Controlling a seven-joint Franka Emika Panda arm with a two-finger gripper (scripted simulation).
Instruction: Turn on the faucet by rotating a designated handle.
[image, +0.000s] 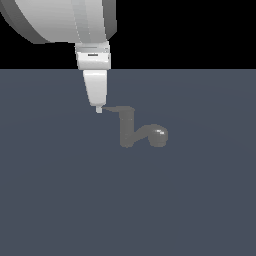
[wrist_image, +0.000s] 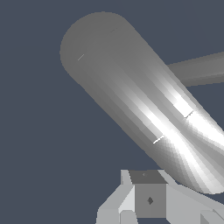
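Observation:
The faucet (image: 128, 131) stands on the flat grey-blue floor, a dull grey upright post with a curved spout ending in a shiny rounded bulb (image: 160, 135) toward the exterior view's right. The handle (image: 117, 109), a thin flat lever, sticks out from the post's top toward the exterior view's left. My gripper (image: 99, 109) points straight down, its tip right at the handle's free end and apparently touching it. From this side the fingers overlap, so their gap is hidden. A thick grey cylindrical part of the faucet (wrist_image: 144, 105) fills the wrist view, just beyond my fingertips (wrist_image: 149, 200).
The grey-blue floor (image: 190, 210) stretches around the faucet on all sides. The arm's large white link (image: 60, 20) hangs overhead at the exterior view's upper left. A thinner grey bar (wrist_image: 197, 70) runs behind the cylinder in the wrist view.

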